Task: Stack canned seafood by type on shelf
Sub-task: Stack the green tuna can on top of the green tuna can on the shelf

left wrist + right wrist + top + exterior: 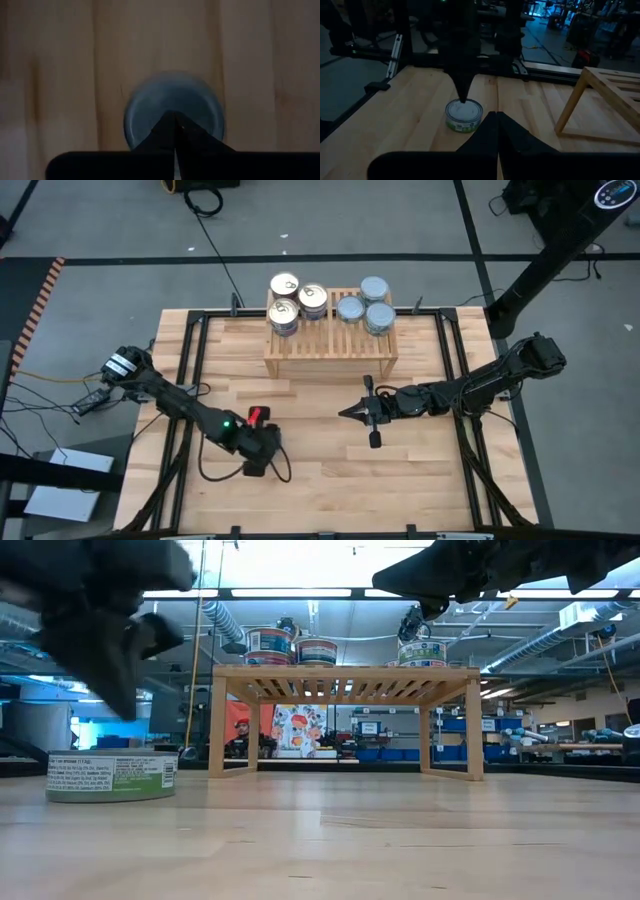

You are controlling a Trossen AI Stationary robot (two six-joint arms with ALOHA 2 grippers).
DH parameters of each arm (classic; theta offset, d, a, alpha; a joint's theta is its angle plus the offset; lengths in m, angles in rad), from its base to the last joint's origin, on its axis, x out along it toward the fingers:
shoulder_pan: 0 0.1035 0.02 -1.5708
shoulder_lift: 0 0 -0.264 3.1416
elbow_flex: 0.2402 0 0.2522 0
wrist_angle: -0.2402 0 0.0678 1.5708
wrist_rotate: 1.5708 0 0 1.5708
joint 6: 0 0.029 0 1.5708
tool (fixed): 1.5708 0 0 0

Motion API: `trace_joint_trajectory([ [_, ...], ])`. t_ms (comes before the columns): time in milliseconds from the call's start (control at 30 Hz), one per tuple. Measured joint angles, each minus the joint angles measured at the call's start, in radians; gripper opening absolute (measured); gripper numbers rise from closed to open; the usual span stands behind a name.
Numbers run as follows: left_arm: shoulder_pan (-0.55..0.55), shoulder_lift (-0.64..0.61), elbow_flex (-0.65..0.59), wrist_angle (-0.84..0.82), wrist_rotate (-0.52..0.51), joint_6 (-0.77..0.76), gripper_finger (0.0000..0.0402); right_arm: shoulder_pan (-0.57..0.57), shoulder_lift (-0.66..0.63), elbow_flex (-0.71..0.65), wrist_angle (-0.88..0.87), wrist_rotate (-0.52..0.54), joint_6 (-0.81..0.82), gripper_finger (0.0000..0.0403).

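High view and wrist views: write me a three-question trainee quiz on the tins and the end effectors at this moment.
1. True or false: in the high view, the gold-topped tins sit on the shelf to the right of the silver-topped tins.
2. Which arm is poised over the lone tin on the tabletop? A left, B right, C neither.
3. Fill in: the left end effector and the right end effector both have their fingers ___.

Key: 1 false; 2 A; 3 shut.
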Motion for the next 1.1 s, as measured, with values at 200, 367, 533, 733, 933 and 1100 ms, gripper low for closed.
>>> trace_joint_trajectory([
  [200,-0.011,0.012,-0.002,-0.104,0.065,-0.105,0.0003,0.0,0.0,0.0,-0.002,0.0,0.0,0.0008],
  [367,-0.013,0.043,-0.002,-0.097,0.063,-0.111,0.0003,0.0,0.0,0.0,-0.011,0.0,0.0,0.0008],
  [533,-0.011,0.112,0.003,-0.007,0.058,-0.07,0.0003,0.0,0.0,0.0,-0.012,0.0,0.004,0.0008],
  [733,0.0,0.142,0.001,0.154,0.04,-0.006,0.0003,0.0,0.0,0.0,-0.013,0.0,0.007,0.0008],
  [933,0.044,0.154,-0.003,0.271,0.037,0.049,0.0003,0.0,0.0,0.0,-0.012,0.0,0.007,0.0008],
  [1100,0.09,0.195,-0.002,0.382,0.022,0.109,0.0003,0.0,0.0,0.0,-0.014,0.0,0.008,0.0008],
])
